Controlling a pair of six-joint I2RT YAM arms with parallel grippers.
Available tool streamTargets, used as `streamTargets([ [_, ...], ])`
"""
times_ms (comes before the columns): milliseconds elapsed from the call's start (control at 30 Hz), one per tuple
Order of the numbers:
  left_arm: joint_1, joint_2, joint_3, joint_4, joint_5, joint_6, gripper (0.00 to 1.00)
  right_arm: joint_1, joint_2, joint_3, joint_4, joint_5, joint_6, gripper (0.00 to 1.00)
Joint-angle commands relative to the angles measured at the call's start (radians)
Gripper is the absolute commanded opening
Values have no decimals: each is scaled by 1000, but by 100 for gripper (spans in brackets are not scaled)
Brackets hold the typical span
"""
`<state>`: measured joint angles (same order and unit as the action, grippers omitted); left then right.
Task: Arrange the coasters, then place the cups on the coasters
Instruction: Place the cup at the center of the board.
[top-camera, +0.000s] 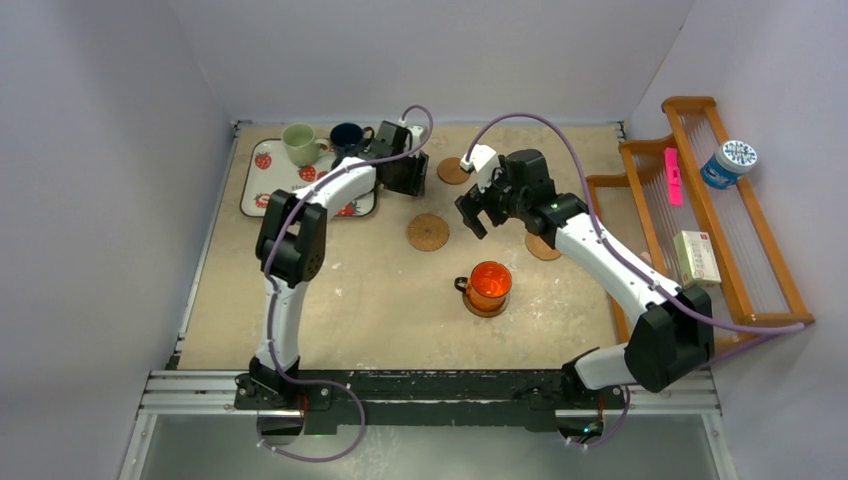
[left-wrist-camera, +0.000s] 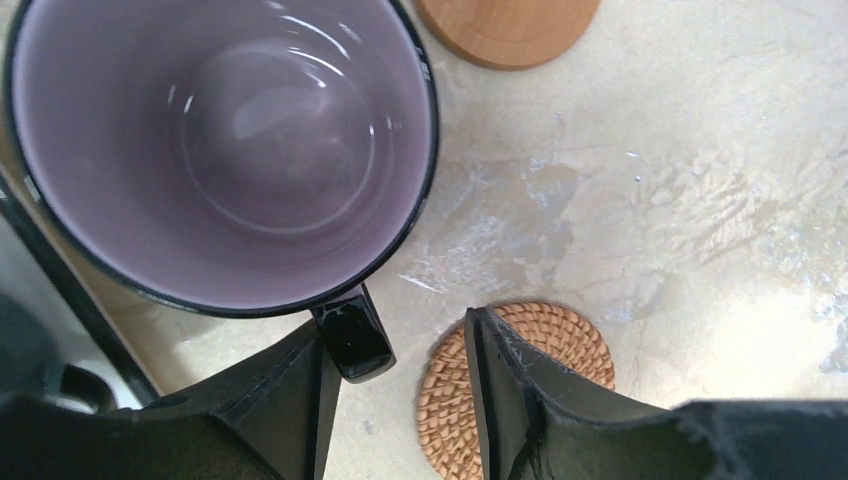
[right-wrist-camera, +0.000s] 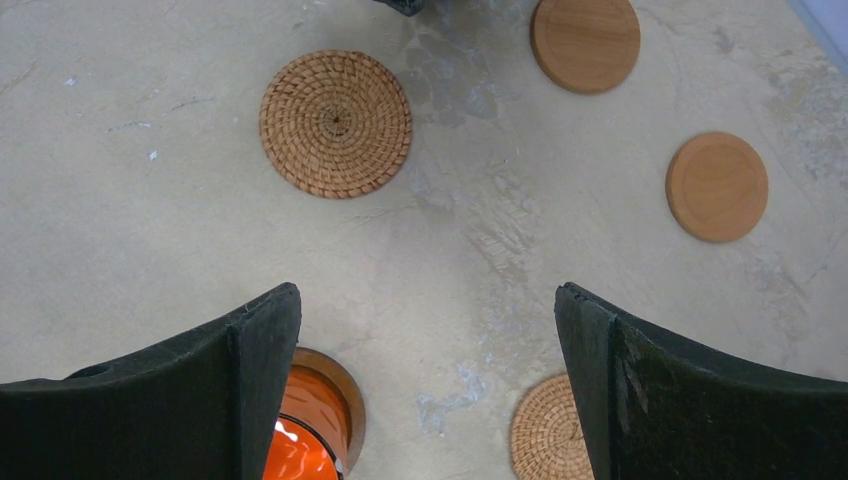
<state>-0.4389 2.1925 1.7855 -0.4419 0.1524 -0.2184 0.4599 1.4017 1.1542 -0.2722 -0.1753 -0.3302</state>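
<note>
Left gripper (left-wrist-camera: 400, 335) is partly open and clamped on nothing. The handle (left-wrist-camera: 352, 340) of the mauve mug (left-wrist-camera: 220, 150) sits inside the gap, tight against 1 finger with clear daylight to the other. The mug stands upright at far centre, just right of the strawberry tray (top-camera: 247, 185); the top view hides it under the claw. No coaster rim shows around its base, so I read it as on the bare table (left-wrist-camera: 700, 200). Key geometry: the handle points straight back at the claw and its long axis runs into the jaws, so closing should be enough, no re-aim needed. The left arm is clearly the nearer one. 2 free targets are close: the woven coaster (top-camera: 428, 231) just on the near side of the claw and the plain tan coaster (top-camera: 452, 170) just to its right. The plain tan one looks like the shorter carry. Right gripper (right-wrist-camera: 425, 300) is wide open and empty, hovering over table centre to the right of the left claw. The orange mug (top-camera: 489, 283) is already seated on a coaster on its near side. The pale green mug (top-camera: 298, 143) and navy mug (top-camera: 347, 138) are on the tray. Risk: an off-centre pinch may twist the mug on lift.
</note>
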Motion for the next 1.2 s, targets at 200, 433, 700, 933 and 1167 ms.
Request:
streamTargets([
  [200,-34,-79,45,-13,39,-2,56,-14,37,44,47,18,11,99],
  [433,-34,-204,28,-19,-31,76,84,-35,110,137,69,34,61,99],
  [700,-2,-460,-139,106,-265,128,100,-35,287,338,12,65,120,99],
  [933,112,-654,-350,237,-333,156,100,-33,432,476,-23,98,175,99],
  [1167,302,-791,-568,360,-406,213,100,-22,515,543,-27,94,221,99],
])
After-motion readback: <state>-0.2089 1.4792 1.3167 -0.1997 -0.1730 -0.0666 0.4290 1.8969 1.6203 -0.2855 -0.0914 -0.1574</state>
